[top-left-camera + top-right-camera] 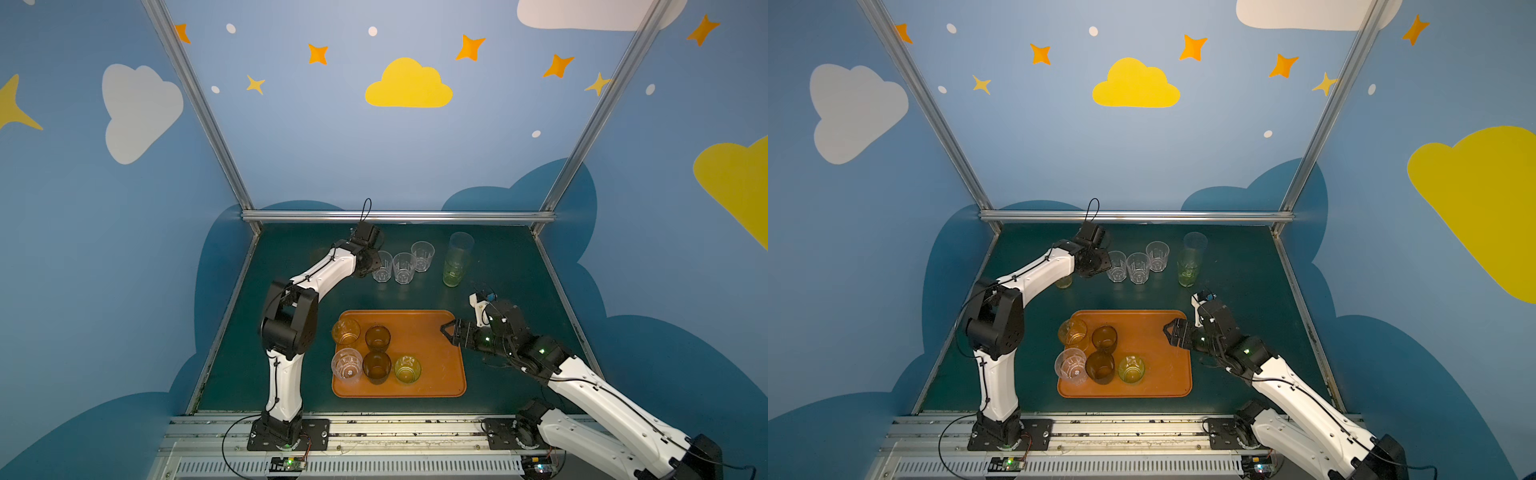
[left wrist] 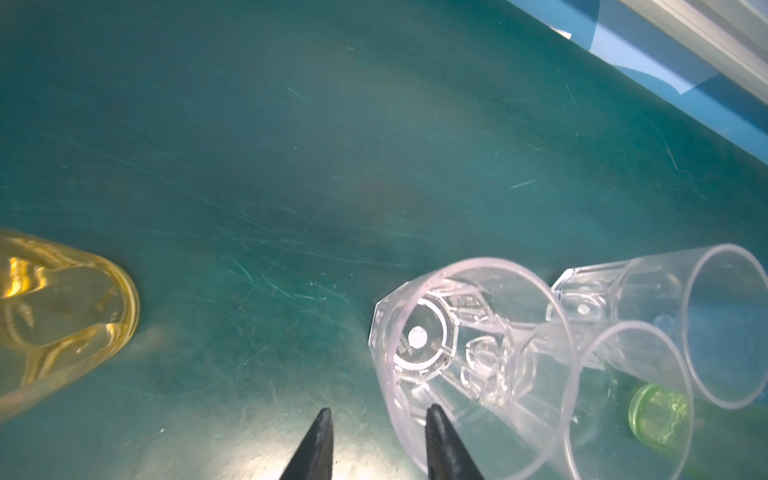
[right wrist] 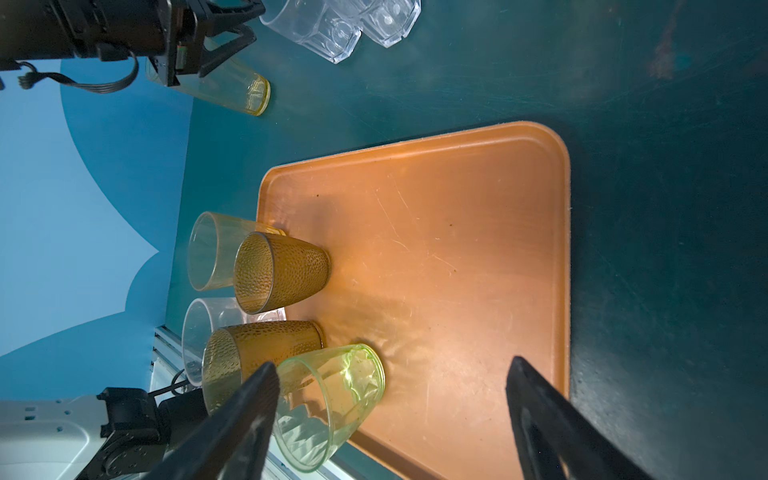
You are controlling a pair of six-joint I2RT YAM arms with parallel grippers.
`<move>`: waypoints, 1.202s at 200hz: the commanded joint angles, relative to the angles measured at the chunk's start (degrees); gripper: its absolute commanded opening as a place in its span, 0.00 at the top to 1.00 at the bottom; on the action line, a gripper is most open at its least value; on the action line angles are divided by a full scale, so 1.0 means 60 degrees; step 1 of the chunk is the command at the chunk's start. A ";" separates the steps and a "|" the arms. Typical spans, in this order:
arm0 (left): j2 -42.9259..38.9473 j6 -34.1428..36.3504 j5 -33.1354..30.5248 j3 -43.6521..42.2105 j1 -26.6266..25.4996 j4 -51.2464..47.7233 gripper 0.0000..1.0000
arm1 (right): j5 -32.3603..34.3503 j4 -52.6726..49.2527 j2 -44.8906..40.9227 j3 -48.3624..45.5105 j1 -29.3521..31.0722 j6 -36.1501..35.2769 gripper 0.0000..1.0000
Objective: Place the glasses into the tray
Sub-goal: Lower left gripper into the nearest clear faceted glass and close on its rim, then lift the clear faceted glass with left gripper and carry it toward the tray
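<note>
The orange-brown tray holds several glasses: amber, brown, clear, dark brown and yellow-green. Three clear faceted glasses stand in a row at the back; the leftmost has my left gripper at it. In the left wrist view the left gripper straddles that glass's wall, one finger inside and one outside, with a gap still showing. My right gripper hovers wide open and empty over the tray's right side.
Tall greyish-clear and green glasses stand together at the back right. A yellow glass stands behind my left forearm. Metal frame rails and blue walls bound the green table on three sides.
</note>
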 commanded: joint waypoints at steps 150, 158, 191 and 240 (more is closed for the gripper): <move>0.0545 0.0325 -0.0104 0.0506 0.0093 -0.0310 0.96 | 0.0146 -0.0096 -0.0213 -0.0157 -0.0206 0.0333 0.15; 0.0495 0.0331 -0.0082 0.0477 0.0084 -0.0295 0.96 | 0.0128 -0.0086 -0.0199 -0.0156 -0.0222 0.0361 0.15; 0.0070 0.0455 0.0266 0.0101 0.0072 -0.0002 0.92 | 0.0091 -0.0003 -0.0210 -0.0213 -0.0269 0.0414 0.15; -0.0853 0.0523 0.0467 -0.0723 0.0069 0.0393 0.96 | 0.0013 0.0379 -0.0149 -0.0385 -0.0386 0.0589 0.12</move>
